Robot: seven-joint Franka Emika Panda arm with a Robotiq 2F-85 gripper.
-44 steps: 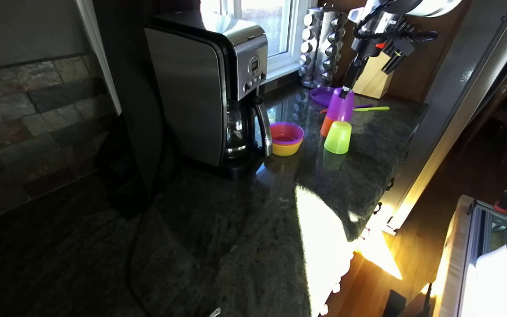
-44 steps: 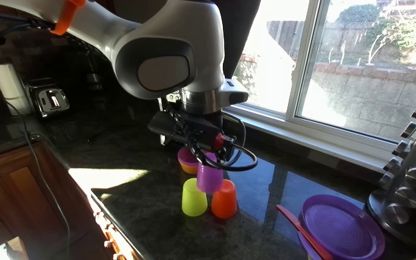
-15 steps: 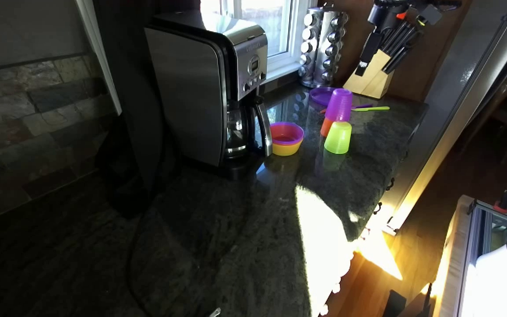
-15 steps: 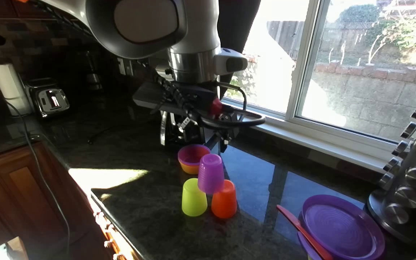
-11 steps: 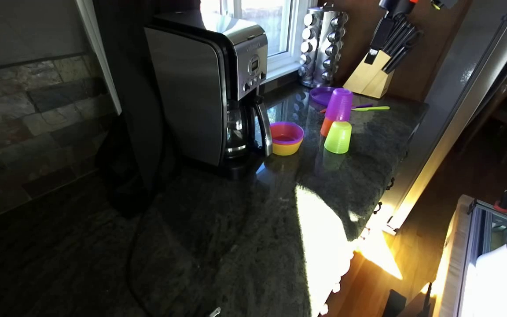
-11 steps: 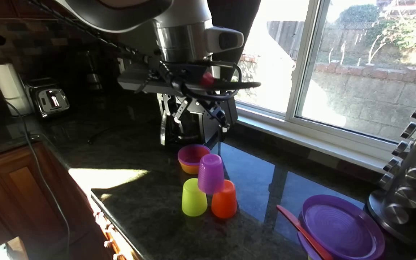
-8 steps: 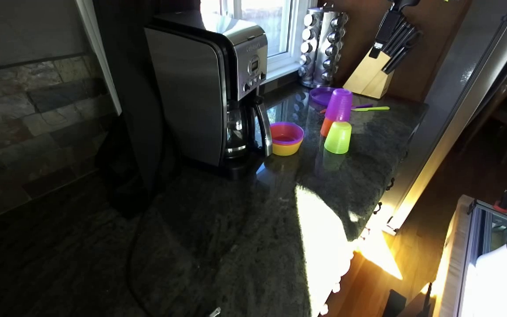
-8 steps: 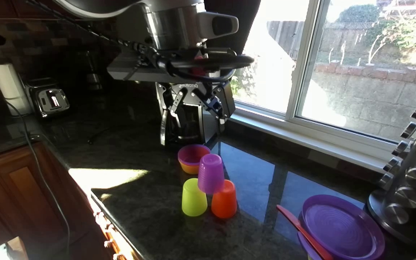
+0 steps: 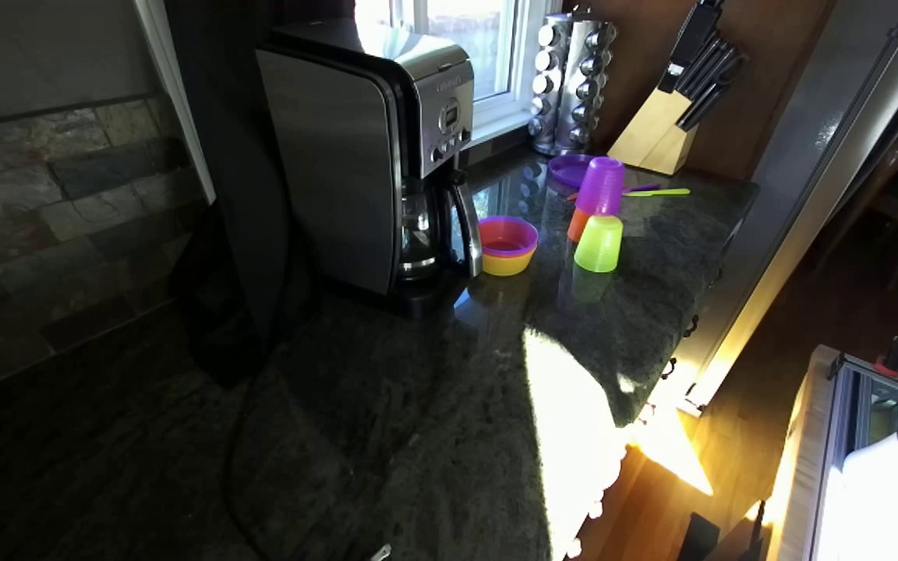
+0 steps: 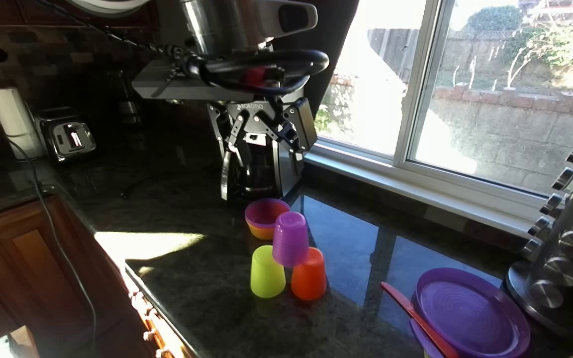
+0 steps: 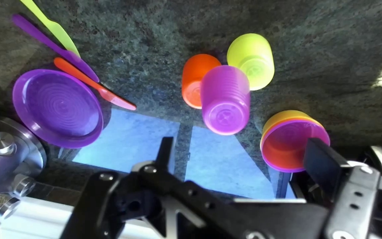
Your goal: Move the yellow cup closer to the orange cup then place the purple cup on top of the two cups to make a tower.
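Note:
The yellow cup (image 10: 266,276), lime in colour, and the orange cup (image 10: 309,281) stand upside down side by side on the dark counter. Bridging their tops is the purple cup (image 10: 290,238), also upside down and upright, with nothing holding it. In the wrist view the purple cup (image 11: 225,96) partly covers the orange cup (image 11: 194,76) and the yellow cup (image 11: 249,53). My gripper (image 11: 242,146) is open, its fingers wide apart with nothing between them. It hangs above and away from the tower; in an exterior view one finger (image 9: 679,58) shows before the knife block.
Nested bowls (image 10: 266,219) sit close behind the cups, near the coffee maker (image 9: 363,156). A purple plate (image 11: 58,108) and several plastic knives (image 11: 95,83) lie to the side. A spice rack (image 10: 565,243) and the knife block (image 9: 652,136) stand farther along the counter.
Earlier my gripper was at the purple cup; it has let go, risen and backed away, up and to the left in an exterior view. The three cups have stayed in place.

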